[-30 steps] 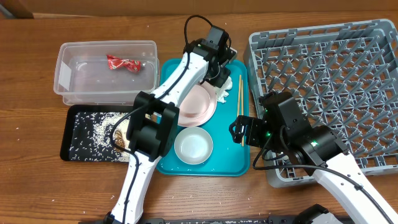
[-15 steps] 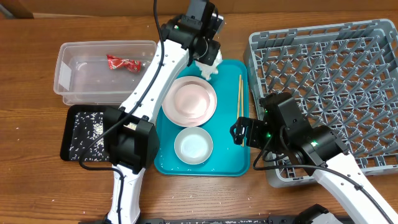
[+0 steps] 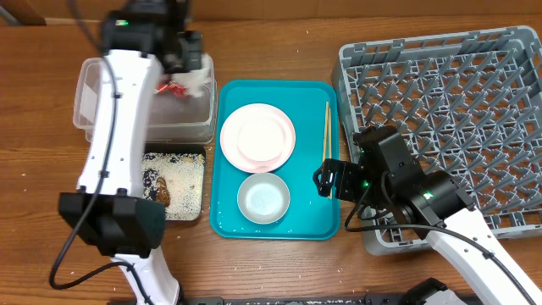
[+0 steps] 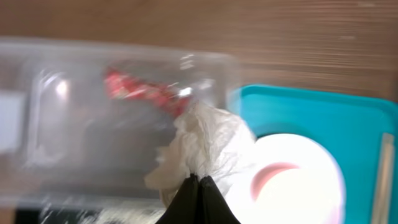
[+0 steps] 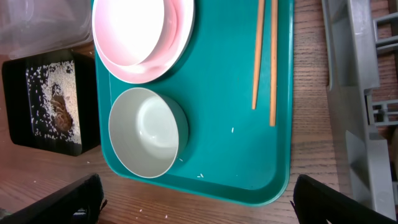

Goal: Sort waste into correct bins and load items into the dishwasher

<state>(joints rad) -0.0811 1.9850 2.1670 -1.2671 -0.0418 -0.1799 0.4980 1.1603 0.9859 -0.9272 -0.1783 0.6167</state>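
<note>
Tissue (image 4: 208, 144) is dangling from the clenched left claw (image 4: 198, 182) above the clear tub (image 3: 89, 119). The right claw (image 5: 199, 191) is hovering released and empty over the teal tray (image 5: 217, 155).

Overhead looks down; close wrist views share tray (image 3: 309, 212).

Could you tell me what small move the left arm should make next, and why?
Probably open the left gripper: it pinches the crumpled white tissue above the clear rectangular plastic tub, where the crumpled red wrapper already lies.
</note>
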